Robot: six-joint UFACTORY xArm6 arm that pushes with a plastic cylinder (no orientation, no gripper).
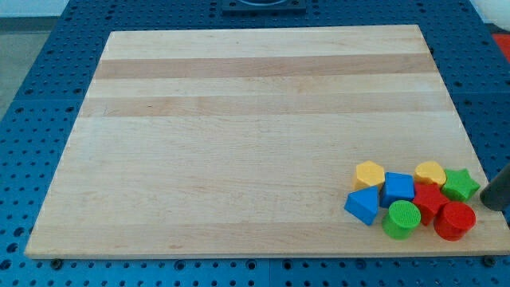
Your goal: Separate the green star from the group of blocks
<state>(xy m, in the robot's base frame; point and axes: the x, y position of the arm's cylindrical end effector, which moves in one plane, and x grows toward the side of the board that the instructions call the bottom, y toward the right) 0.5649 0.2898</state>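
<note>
**Camera view: green star at cluster edge, risk entry**

Item: green star (460, 184), at the view's right end of a tight cluster in the board's (239, 119) lower right corner. It touches the yellow heart (430, 172) and the red star (430, 199).

Adjacent: red cylinder (455, 220), green cylinder (402, 218), blue cube (398, 188), blue triangle (362, 205), yellow hexagon (369, 174).

Tool: rod only, no claw to open or close. My tip (488, 204) sits just right of the green star, at the board's edge.

Hazards: a leftward push would likely drive the star deeper into the cluster. The star is near the board's right edge, so a push that way may send it off.
</note>
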